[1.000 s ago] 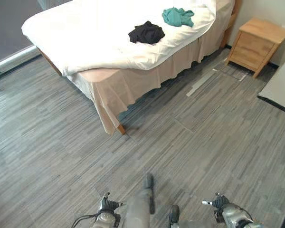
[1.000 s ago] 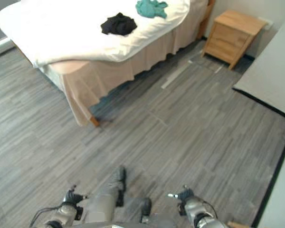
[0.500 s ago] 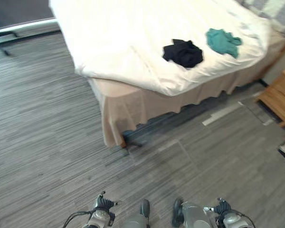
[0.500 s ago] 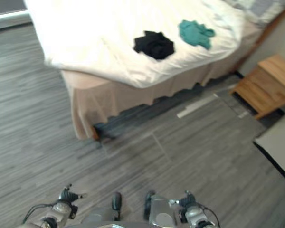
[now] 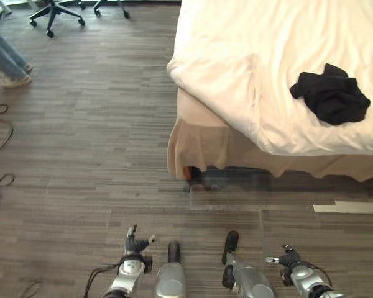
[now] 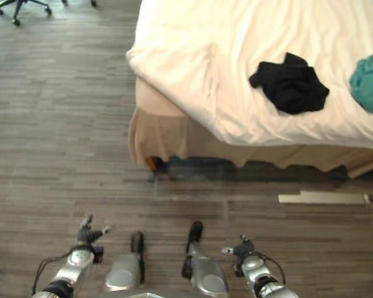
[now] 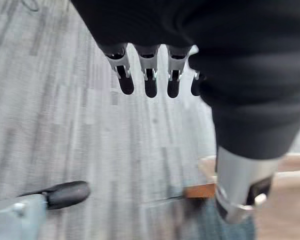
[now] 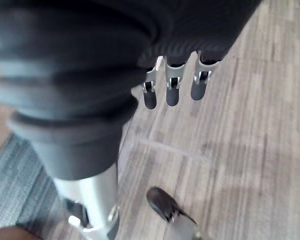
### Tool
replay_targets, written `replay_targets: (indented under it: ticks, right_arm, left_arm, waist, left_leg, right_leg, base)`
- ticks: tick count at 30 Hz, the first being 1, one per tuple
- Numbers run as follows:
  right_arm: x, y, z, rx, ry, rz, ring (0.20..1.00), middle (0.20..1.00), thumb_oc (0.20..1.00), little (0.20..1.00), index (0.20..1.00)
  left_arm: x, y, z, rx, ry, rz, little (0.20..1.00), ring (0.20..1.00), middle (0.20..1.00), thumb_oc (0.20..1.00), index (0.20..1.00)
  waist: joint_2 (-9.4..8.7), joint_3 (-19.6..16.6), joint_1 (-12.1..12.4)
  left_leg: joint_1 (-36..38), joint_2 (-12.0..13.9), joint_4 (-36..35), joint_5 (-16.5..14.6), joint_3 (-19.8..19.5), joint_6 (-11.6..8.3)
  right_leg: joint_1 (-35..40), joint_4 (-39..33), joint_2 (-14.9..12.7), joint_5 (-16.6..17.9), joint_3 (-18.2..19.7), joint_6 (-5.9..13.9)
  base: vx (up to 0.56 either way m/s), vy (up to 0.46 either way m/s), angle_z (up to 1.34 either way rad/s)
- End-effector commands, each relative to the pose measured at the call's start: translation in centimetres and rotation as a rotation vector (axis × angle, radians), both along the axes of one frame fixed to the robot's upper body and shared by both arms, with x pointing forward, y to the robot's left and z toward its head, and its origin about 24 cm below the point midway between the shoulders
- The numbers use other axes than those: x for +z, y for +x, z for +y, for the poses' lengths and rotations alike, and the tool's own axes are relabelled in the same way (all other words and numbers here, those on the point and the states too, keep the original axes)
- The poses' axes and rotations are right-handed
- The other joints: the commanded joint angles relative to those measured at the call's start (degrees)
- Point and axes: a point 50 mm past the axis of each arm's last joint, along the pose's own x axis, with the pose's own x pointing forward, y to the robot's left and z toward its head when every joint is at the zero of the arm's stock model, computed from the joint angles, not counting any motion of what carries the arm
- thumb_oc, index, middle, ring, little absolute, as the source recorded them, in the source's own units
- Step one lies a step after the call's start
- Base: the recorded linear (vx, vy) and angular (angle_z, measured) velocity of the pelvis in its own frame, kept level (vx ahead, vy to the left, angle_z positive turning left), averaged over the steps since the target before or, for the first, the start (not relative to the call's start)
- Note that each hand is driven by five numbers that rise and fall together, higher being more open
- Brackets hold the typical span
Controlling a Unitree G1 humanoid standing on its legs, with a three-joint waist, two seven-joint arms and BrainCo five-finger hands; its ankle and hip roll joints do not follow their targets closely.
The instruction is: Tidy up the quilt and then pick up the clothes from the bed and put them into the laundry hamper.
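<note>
Soft white bed, clothes on top, both hands empty.
Left eye view: a puffy white quilt [image 5: 280, 62] fills the upper right, with crumpled black clothes [image 5: 331, 93] on it, over a tan bed skirt [image 5: 202, 146] and striped wood floor [image 5: 87, 136]. Right eye view: teal clothes [image 6: 370, 84] lie at the right edge. Left wrist view: the left hand [image 7: 147, 75] hangs with straight fingers, holding nothing. Right wrist view: the right hand [image 8: 172, 87] hangs the same, touching nothing.
</note>
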Motion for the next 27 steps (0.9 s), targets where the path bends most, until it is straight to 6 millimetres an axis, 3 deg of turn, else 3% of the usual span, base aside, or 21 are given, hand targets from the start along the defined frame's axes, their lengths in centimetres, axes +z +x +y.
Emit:
replay_targets:
  ticks: [1,2,3,4,5,6,7,11,13,14,17,18,19,22,27]
  right_arm:
    - [0.1,-1.3,-2.3,-0.095,-0.003,0.018,1.000,1.000,1.000,1.000,1.000]
    - [0.5,-0.5,-2.8,-0.086,0.005,-0.005,1.000,1.000,1.000,1.000,1.000]
    - [0.8,-0.1,-2.9,-0.075,0.008,-0.016,1.000,1.000,1.000,1.000,1.000]
    - [0.9,0.2,-2.9,-0.065,0.010,-0.023,1.000,1.000,1.000,1.000,1.000]
    - [0.9,0.3,-2.8,-0.064,0.010,-0.024,1.000,1.000,1.000,1.000,1.000]
    - [1.2,0.9,-2.7,-0.037,0.005,-0.035,1.000,1.000,1.000,1.000,1.000]
    - [1.3,1.0,-2.7,-0.037,0.005,-0.036,1.000,1.000,1.000,1.000,1.000]
    - [2.2,3.8,-1.0,0.048,-0.015,-0.089,1.000,1.000,1.000,1.000,1.000]
    - [2.5,4.4,-0.6,0.061,-0.017,-0.108,1.000,1.000,1.000,1.000,1.000]
    - [3.2,5.9,0.1,0.087,-0.026,-0.147,1.000,1.000,1.000,1.000,1.000]
    - [3.9,6.9,0.3,0.089,-0.031,-0.182,1.000,1.000,1.000,1.000,1.000]
    - [4.6,7.7,0.2,0.082,-0.038,-0.219,1.000,1.000,1.000,1.000,1.000]
    - [4.6,7.7,0.2,0.080,-0.035,-0.220,1.000,1.000,1.000,1.000,1.000]
    - [5.3,8.4,0.0,0.065,-0.026,-0.267,1.000,1.000,1.000,1.000,1.000]
    - [5.5,8.6,0.3,0.058,-0.009,-0.305,1.000,1.000,1.000,1.000,1.000]
  left_arm:
    - [10.1,5.2,5.0,-0.044,0.292,-0.404,1.000,1.000,1.000,1.000,1.000]
    - [14.9,6.7,5.9,-0.086,0.428,-0.564,1.000,1.000,1.000,1.000,1.000]
    - [18.4,7.7,5.5,-0.133,0.500,-0.686,1.000,1.000,1.000,1.000,1.000]
    - [20.6,8.1,5.4,-0.156,0.552,-0.757,1.000,1.000,1.000,1.000,1.000]
    - [20.6,8.1,5.4,-0.156,0.552,-0.758,1.000,1.000,1.000,1.000,1.000]
    - [25.4,8.8,4.7,-0.203,0.680,-0.904,1.000,1.000,1.000,1.000,1.000]
    - [25.4,8.9,4.7,-0.203,0.681,-0.905,1.000,1.000,1.000,1.000,1.000]
    - [31.7,11.8,3.2,-0.198,0.924,-1.026,1.000,1.000,1.000,1.000,1.000]
    - [32.9,12.6,2.7,-0.186,0.955,-1.042,1.000,1.000,1.000,1.000,1.000]
    - [34.9,14.3,2.1,-0.159,1.011,-1.030,1.000,1.000,1.000,1.000,1.000]
    - [36.8,15.5,2.4,-0.118,1.080,-0.991,1.000,1.000,1.000,1.000,1.000]
    - [38.9,16.5,2.7,-0.074,1.169,-0.938,1.000,1.000,1.000,1.000,1.000]
    - [39.0,16.5,2.6,-0.076,1.171,-0.941,1.000,1.000,1.000,1.000,1.000]
    - [43.0,16.6,2.3,-0.039,1.334,-0.927,1.000,1.000,1.000,1.000,1.000]
    - [46.9,16.1,2.2,0.028,1.538,-0.890,1.000,1.000,1.000,1.000,1.000]
  waist:
    - [2.76,-1.24,-0.55]
    - [2.53,-1.61,-0.63]
    - [2.54,-1.95,-0.86]
    - [2.50,-2.03,-0.98]
    - [2.46,-2.12,-0.94]
    - [2.63,-1.84,-1.52]
    - [2.59,-1.91,-1.45]
    - [2.98,-0.61,-4.02]
    - [2.86,-0.08,-4.29]
    - [2.75,1.21,-5.67]
    - [2.52,2.33,-6.65]
    - [2.22,3.58,-7.76]
    - [2.12,3.64,-7.59]
    - [1.88,5.25,-8.97]
    - [1.67,6.80,-10.82]
  left_leg:
    - [-1.19,-0.53,-1.69,5.03,-1.73,0.03]
    - [-0.96,-0.68,-2.40,4.78,-1.32,-0.22]
    - [-1.08,-0.72,-2.40,4.74,-0.91,-0.41]
    - [-1.25,-0.75,-2.40,4.63,-0.47,-0.46]
    - [-1.48,-0.75,-2.40,4.81,-0.43,-0.43]
    - [-1.84,-0.91,-2.40,4.39,0.36,-0.50]
    - [-2.09,-0.92,-2.40,4.58,0.40,-0.47]
    - [-4.77,-1.10,-2.40,4.54,2.51,-0.35]
    - [-5.61,-1.09,-2.40,4.93,2.93,-0.29]
    - [-6.82,-0.84,-2.25,5.16,3.50,-0.27]
    - [-8.13,-0.51,-2.11,5.62,3.89,-0.35]
    - [-9.54,-0.28,-1.97,6.17,4.15,-0.49]
    - [-9.58,-0.28,-1.96,6.18,4.16,-0.48]
    - [-11.50,0.15,-1.94,6.75,4.57,-0.77]
    - [-15.55,0.63,-1.69,7.53,5.26,-1.32]
  right_leg:
    - [3.13,4.62,-5.22,-13.06,2.13,7.75]
    - [3.02,4.33,-5.31,-12.83,2.35,8.04]
    - [2.55,4.23,-5.43,-12.53,2.52,8.25]
    - [1.97,4.11,-5.54,-12.26,2.81,8.39]
    - [1.75,4.04,-5.53,-12.06,2.85,8.36]
    - [0.23,4.11,-5.93,-11.57,3.51,8.76]
    - [-0.02,4.05,-5.93,-11.36,3.57,8.72]
    - [-5.11,4.05,-6.61,-9.40,5.98,9.61]
    - [-6.38,4.13,-6.62,-8.90,6.46,9.71]
    - [-8.24,4.46,-6.79,-8.47,7.16,10.09]
    - [-9.97,4.55,-6.92,-7.89,7.60,10.37]
    - [-11.65,4.66,-6.89,-7.47,7.88,10.63]
    - [-11.70,4.69,-6.90,-7.47,7.90,10.63]
    - [-13.75,4.48,-6.99,-6.80,8.09,10.93]
    - [-18.23,4.21,-6.58,-5.55,8.27,11.25]
  base:
    - [0.17,0.008,-0.08]
    - [0.16,0.029,0.00]
    - [0.14,0.034,0.06]
    - [0.04,0.021,-0.04]
    - [0.03,0.043,-0.12]
    - [0.01,0.034,-0.16]
    - [0.01,0.057,-0.19]
    - [-0.01,0.068,-0.21]
    - [-0.04,0.049,-0.30]
    - [-0.04,0.039,-0.26]
    - [-0.03,0.016,-0.27]
    - [-0.02,0.003,-0.24]
    - [-0.02,-0.008,-0.21]
    - [-0.01,-0.019,-0.16]
    - [-0.01,-0.032,-0.08]
